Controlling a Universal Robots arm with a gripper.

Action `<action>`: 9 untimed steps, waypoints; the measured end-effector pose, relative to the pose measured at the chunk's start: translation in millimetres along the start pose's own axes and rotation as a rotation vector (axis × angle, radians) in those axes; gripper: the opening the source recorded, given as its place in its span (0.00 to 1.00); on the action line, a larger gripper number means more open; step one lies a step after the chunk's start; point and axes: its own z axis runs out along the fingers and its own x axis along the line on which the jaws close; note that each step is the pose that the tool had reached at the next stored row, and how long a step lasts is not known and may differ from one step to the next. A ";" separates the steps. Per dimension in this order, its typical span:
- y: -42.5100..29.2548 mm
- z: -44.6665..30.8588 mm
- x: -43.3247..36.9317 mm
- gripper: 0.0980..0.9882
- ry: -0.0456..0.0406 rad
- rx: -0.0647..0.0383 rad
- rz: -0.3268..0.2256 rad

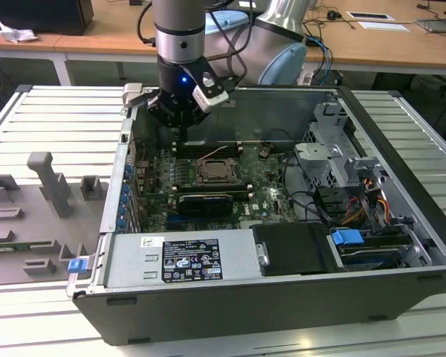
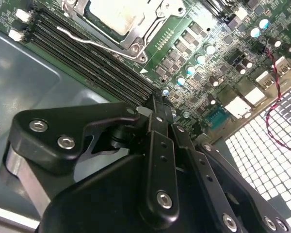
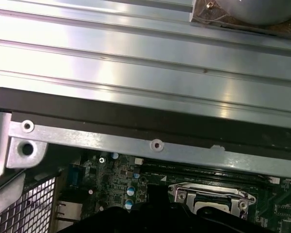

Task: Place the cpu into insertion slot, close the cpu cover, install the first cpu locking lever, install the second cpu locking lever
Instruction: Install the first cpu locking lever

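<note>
Looking at the gripper [image 1: 180, 119]: pressed together at the tips [image 2: 160, 104], pinching nothing, hanging over the board's [image 1: 275, 195] far corner on the exterior view's left, just beside the memory slots [image 2: 87, 60]. Seeing the cpu [image 2: 111, 14] seated in the slot [image 1: 215, 171] mid-board, with the cover [image 3: 182, 194] lying down around it. Spotting one wire lever [image 2: 82, 40] stretched along the slot's side, seemingly not hooked under its catch.

Risks from here? Coming down off-line and scraping the memory slots or the small capacitors near the tips. Slipping off that thin springy lever and letting it snap back. Pushing on the cover crooked and stressing the cpu beneath.
</note>
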 end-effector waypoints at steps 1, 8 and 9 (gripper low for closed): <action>-0.1 0.3 -0.9 0.01 -0.0001 0.000 0.000; -1.2 1.0 -8.0 0.01 0.0000 0.000 0.000; -1.3 1.0 -8.8 0.01 0.0001 0.000 0.000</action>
